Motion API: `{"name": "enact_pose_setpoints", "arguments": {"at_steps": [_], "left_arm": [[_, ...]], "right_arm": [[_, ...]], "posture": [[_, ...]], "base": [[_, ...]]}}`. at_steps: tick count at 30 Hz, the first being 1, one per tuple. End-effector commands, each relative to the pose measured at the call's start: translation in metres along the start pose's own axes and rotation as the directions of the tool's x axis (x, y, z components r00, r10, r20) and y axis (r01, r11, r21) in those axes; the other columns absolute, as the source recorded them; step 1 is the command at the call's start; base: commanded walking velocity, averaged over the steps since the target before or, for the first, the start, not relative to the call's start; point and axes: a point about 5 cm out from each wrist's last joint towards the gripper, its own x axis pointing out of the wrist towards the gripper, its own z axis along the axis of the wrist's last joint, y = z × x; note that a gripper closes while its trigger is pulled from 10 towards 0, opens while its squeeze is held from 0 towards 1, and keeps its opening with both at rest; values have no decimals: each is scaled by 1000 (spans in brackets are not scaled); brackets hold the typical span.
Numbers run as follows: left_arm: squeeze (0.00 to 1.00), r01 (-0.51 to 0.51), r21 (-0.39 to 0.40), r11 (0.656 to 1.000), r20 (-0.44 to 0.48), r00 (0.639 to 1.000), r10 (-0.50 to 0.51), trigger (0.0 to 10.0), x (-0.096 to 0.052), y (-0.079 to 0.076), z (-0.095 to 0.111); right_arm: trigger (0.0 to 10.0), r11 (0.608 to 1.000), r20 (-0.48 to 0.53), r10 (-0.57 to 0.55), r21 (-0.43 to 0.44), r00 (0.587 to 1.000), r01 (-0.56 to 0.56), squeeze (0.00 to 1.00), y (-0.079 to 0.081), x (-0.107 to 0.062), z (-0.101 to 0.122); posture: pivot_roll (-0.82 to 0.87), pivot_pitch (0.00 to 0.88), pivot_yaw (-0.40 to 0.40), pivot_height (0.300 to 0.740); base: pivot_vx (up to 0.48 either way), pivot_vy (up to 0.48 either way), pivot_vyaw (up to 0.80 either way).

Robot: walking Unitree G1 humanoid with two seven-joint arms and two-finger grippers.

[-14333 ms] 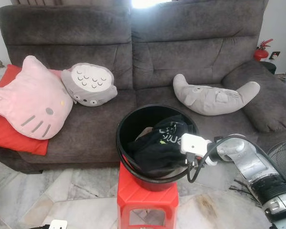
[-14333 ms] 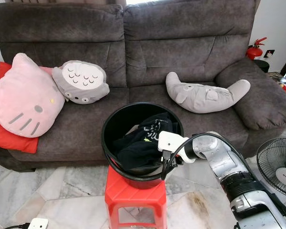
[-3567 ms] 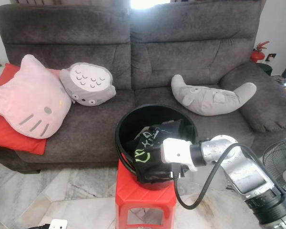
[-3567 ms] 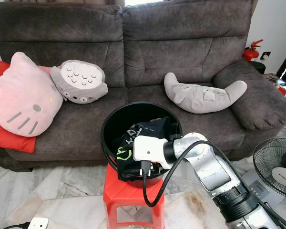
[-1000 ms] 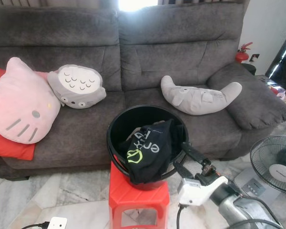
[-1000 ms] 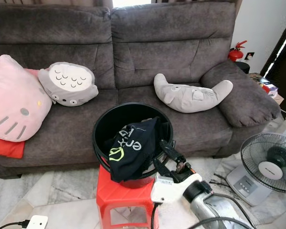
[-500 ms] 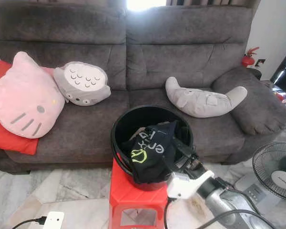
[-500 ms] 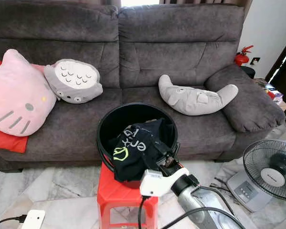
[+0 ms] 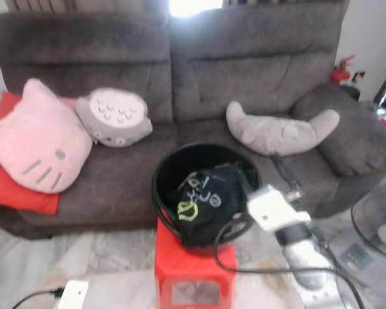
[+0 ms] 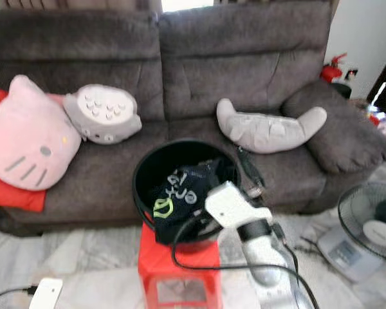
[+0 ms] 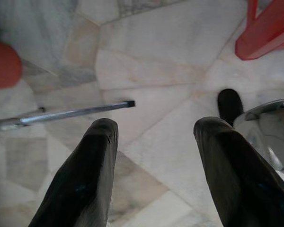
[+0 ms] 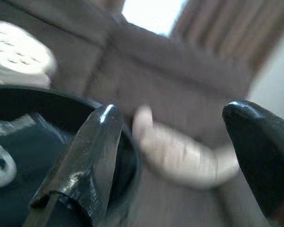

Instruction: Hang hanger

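A grey sofa (image 9: 257, 71) stretches beyond the right gripper (image 10: 249, 168), which hovers wide open and empty at the right rim of a black bucket (image 10: 145, 168) on a red stool (image 10: 156, 259). A dark garment (image 9: 206, 196) drapes over the bucket's near rim; no hanger can be made out. A blind reach risks snagging cloth and tipping the bucket. The left gripper (image 11: 156, 175) hangs open above floor tiles.

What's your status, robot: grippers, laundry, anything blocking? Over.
Right gripper open, empty, raised beside the bucket. Left gripper open over floor tiles. Black shirt draped over bucket rim. Hanger not sighted.
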Motion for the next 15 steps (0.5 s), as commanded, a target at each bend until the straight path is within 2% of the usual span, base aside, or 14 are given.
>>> {"name": "enact_pose_setpoints", "arguments": {"at_steps": [1,2,4,6,11,12,15], "left_arm": [[0,-4,33,999,6,1000,4,10000,0,5,2],[0,-6,31,999,13,1000,5,10000,0,6,2],[0,-9,18,1000,19,1000,9,10000,0,7,2],[0,-13,18,1000,16,1000,12,10000,-1,8,1],[0,-10,9,1000,4,1000,10,10000,-1,9,-2],[0,-11,3,1000,2,1000,11,10000,-1,9,-3],[0,-13,-1,1000,1,1000,13,10000,-1,10,-3]], "right_arm": [[10000,997,-14,-44,65,999,45,0,-8,0,3],[10000,983,-55,-82,159,995,90,0,-15,-1,-3],[10000,950,-115,-135,268,984,162,0,-23,-2,-11],[10000,927,-132,-154,323,979,190,0,-29,-1,-18],[10000,913,-159,-184,337,970,228,0,-47,6,-41],[10000,908,-184,-197,336,963,250,0,-48,7,-53],[10000,900,-220,-189,352,957,259,0,-41,7,-63]], "posture": [[-232,0,80,719],[-232,0,80,719],[-219,0,74,719],[-213,0,74,719],[-194,0,77,719],[-183,0,82,719],[-179,0,96,719]], "base": [[0,0,0],[0,0,0],[0,0,0],[0,0,0],[0,0,0],[0,0,0],[0,0,0]]}}
